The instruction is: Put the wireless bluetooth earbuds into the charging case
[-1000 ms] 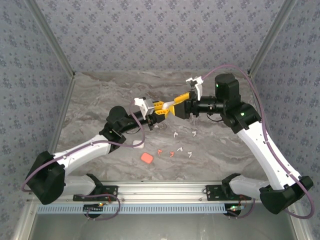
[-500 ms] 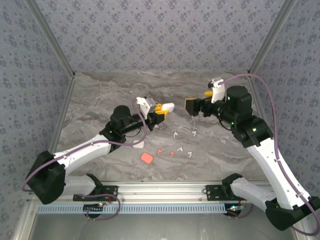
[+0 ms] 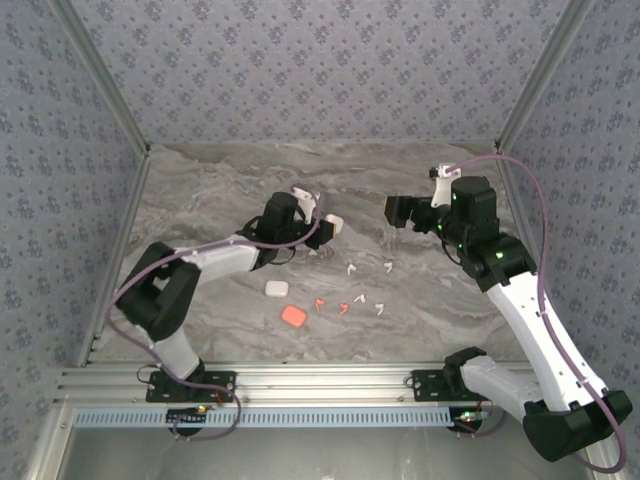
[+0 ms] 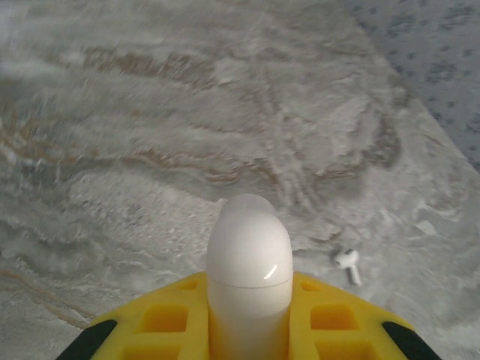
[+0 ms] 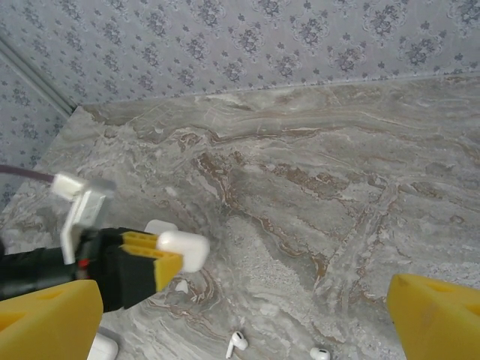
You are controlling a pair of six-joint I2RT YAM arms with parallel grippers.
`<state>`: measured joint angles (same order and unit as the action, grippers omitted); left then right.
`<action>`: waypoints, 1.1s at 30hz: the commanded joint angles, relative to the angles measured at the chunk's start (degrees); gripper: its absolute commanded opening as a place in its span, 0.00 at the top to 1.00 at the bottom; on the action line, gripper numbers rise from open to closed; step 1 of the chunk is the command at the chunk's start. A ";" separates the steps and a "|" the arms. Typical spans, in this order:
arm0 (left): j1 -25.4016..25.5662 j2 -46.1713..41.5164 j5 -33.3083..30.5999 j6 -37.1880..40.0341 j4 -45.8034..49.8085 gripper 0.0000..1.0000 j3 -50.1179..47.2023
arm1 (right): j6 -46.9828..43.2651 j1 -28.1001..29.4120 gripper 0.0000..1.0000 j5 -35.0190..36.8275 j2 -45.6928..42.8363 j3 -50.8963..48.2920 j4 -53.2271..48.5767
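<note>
R gripper (image 3: 398,211) has backed off to the right and now stands wide open, holding nothing; 1 s ago both grippers met on the case at mid-table. L arm has folded its elbow in. L gripper (image 3: 320,226) is still clamped on the white case (image 3: 332,223), held over the table (image 3: 200,190) just left of centre, well apart from R gripper.

L wrist view: case sticks out fwd btw the yellow fingers (image 4: 169,319), seam visible, lid looks shut. One white bud lies on the table just to its right.

Top view: buds (image 3: 350,268) lie loose on the table nearer the bases, btw the arms. I count 4 white and 2 orange-red. Orange case (image 3: 294,316) and 2nd white case (image 3: 276,289) sit on the table left of the buds, near each other, not touching.

R wrist view: its own yellow fingers sit at both bottom corners, far apart. L gripper w/ case shows at left, 2 white buds on the table below.
</note>
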<state>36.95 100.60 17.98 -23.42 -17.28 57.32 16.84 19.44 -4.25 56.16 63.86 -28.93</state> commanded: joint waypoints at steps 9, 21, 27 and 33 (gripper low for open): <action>-0.17 14.77 1.88 -9.78 4.34 0.88 12.64 | 2.10 -1.17 0.00 -0.12 -0.61 -2.22 -0.24; -1.13 15.04 -1.07 -10.82 4.30 0.53 10.99 | 2.16 -1.34 0.01 -0.70 -0.54 -3.10 -0.19; -2.10 7.26 -5.67 -7.63 7.05 0.44 8.22 | -1.55 -1.27 0.00 -4.85 2.13 -2.78 0.35; -4.97 -3.86 -8.33 -5.50 8.31 0.38 3.00 | -11.93 1.22 0.00 -9.57 8.48 -1.43 1.45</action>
<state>33.47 102.26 12.19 -31.03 -9.85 61.98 11.97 19.18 -10.15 62.30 60.93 -28.42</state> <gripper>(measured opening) 0.617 0.996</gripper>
